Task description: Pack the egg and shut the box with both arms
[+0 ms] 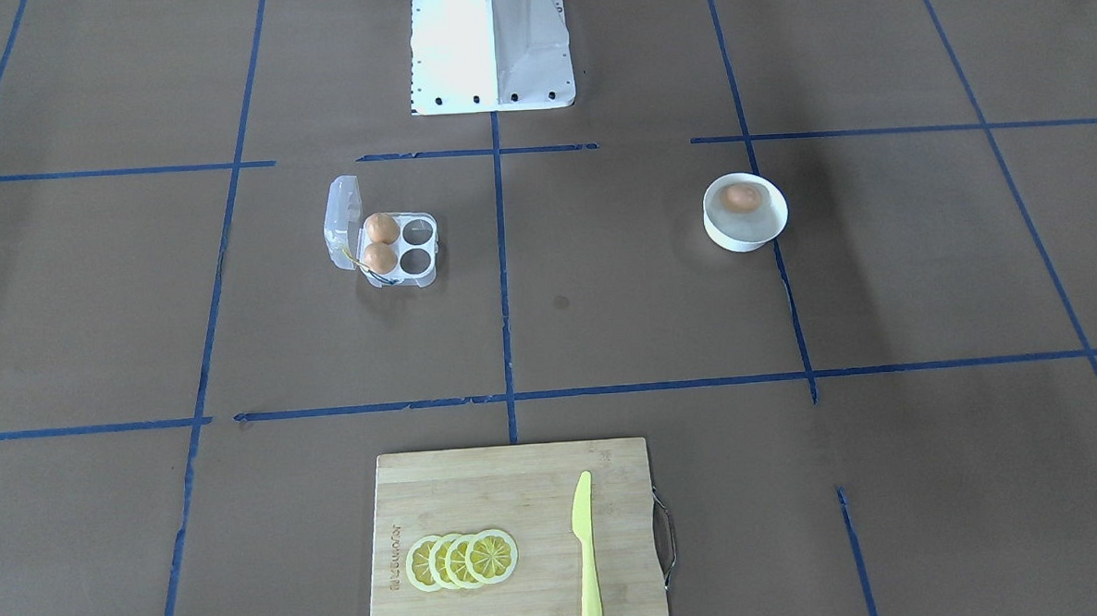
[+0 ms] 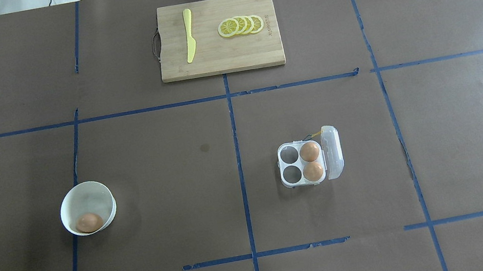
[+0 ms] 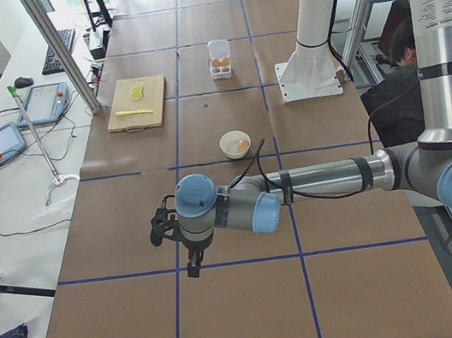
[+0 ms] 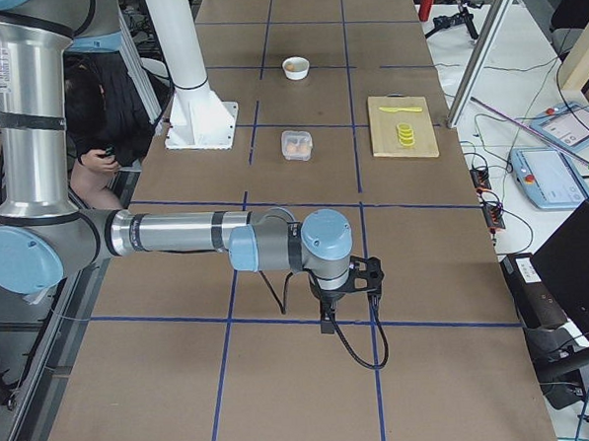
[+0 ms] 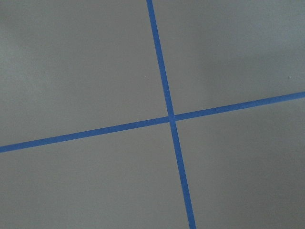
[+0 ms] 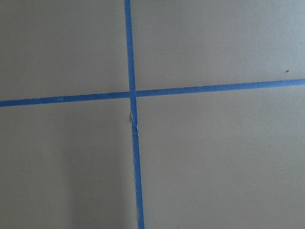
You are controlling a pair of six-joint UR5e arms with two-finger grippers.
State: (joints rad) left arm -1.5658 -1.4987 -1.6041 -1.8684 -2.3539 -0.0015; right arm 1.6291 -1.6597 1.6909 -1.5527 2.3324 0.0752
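One tan-orange egg [image 2: 89, 222] lies in a white bowl [image 2: 99, 193] on my left side of the table; it also shows in the front view [image 1: 741, 198]. The clear box [image 2: 290, 175] sits on my right side with its lid [image 2: 332, 151] standing open. Two eggs [image 2: 309, 152] fill the cups by the lid; the other two cups are empty. My left gripper [image 3: 165, 228] and right gripper [image 4: 368, 274] show only in the side views, far out past the table's ends; I cannot tell if they are open or shut. Both wrist views show only brown paper and blue tape.
A wooden cutting board [image 2: 218, 57] lies at the far middle with a yellow knife [image 2: 188, 35] and several lemon slices [image 2: 241, 25]. The white pedestal [image 1: 491, 51] stands at the robot's side. A person [image 4: 107, 131] sits behind the robot.
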